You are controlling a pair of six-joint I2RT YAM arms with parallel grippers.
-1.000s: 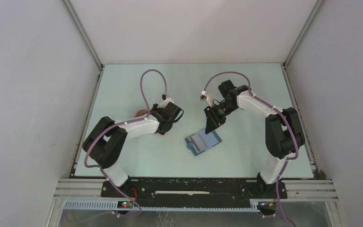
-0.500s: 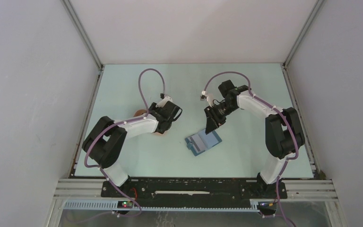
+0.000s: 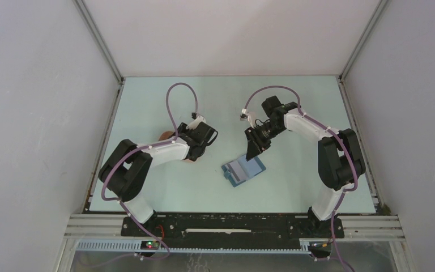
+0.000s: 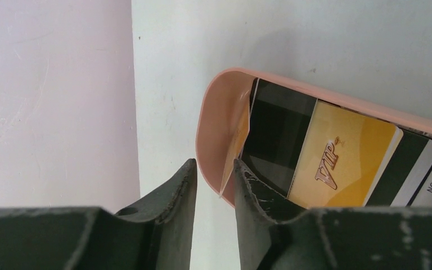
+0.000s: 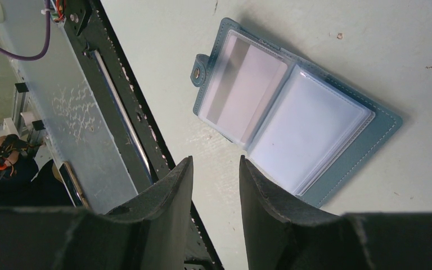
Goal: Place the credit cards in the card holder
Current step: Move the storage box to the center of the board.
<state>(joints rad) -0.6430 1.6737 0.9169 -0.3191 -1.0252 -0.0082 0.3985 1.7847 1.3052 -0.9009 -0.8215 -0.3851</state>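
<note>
Narrowly parted left fingers point(image 4: 174, 194) flank an orange card point(image 4: 235, 147) corner.

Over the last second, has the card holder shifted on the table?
No. The card holder sits open at the same spot relative to the table's near edge.

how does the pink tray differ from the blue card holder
The pink tray has a raised rim and holds overlapping cards; the blue card holder lies open flat, showing clear sleeves. The tray sits by the left gripper, the holder near the right gripper. Both rest on the table.
</note>
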